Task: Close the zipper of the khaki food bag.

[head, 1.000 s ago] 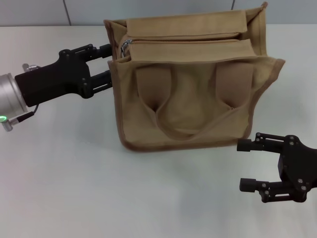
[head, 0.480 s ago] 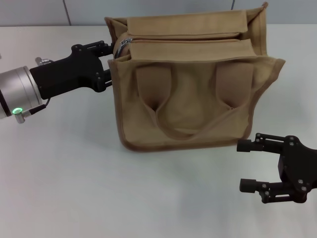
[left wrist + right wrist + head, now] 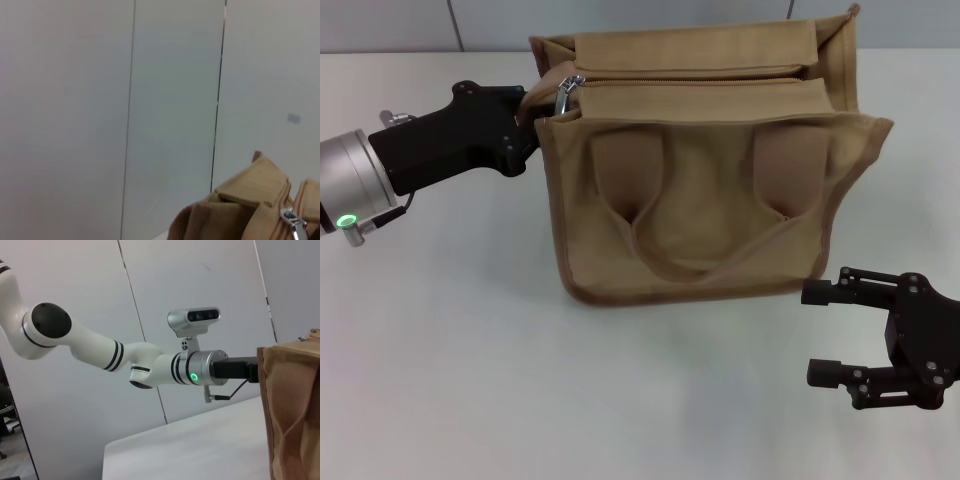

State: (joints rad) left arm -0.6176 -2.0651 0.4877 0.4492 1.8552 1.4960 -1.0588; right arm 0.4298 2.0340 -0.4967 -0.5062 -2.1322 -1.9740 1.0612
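The left gripper [image 3: 532, 112] has moved in against the bag [image 3: 705, 215] to reach the zipper [image 3: 570, 92]; its grip can't be judged, while the right gripper [image 3: 835, 333] waits wide.

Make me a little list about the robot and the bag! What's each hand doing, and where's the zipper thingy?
bag: khaki food bag standing upright on the white table
zipper: slider at the bag's left end of the top seam
left gripper: pressed against the bag's left top corner, beside the slider
right gripper: open, low near the bag's front right corner, holding nothing
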